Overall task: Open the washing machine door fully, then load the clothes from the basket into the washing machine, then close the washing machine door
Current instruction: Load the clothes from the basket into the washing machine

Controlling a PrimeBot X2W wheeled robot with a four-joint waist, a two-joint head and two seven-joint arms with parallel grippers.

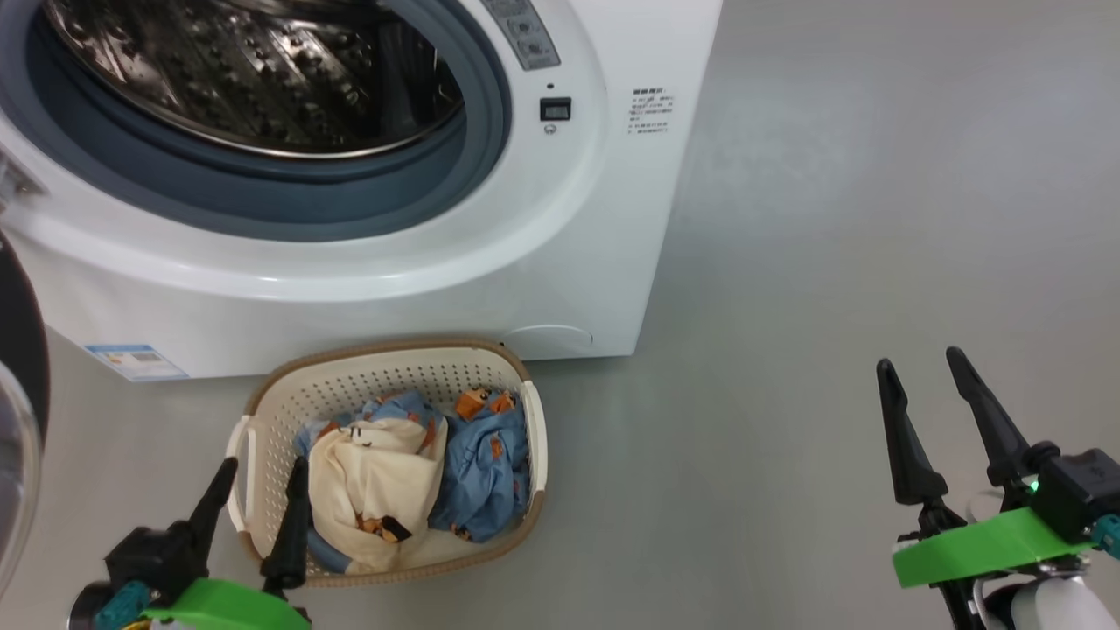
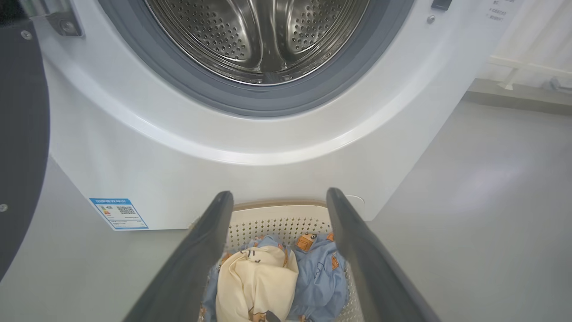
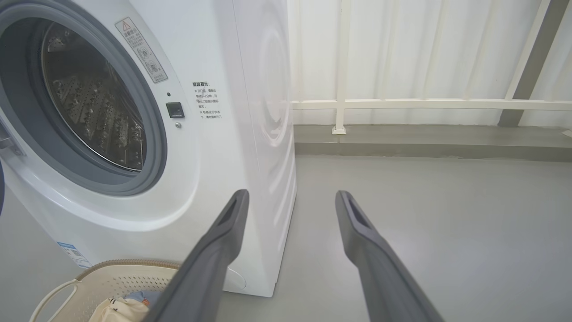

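The basket (image 1: 385,348), lower centre-left, holds the clothes (image 1: 411,472) beneath the washing machine (image 1: 420,297) (its door (image 1: 17,350) swung open at the left edge). Left gripper (image 1: 264,464) and right gripper (image 1: 919,359) both gape wide, empty.

The washing machine door (image 1: 22,350) is cut off by the head view's left edge; only a slice of black rim and glass shows. The washing machine (image 1: 350,297) loses its top to the upper edge. Its blue label (image 1: 136,360) is too small to read. The cream garment (image 1: 376,481) hides part of the clothes (image 1: 481,455) beneath it.
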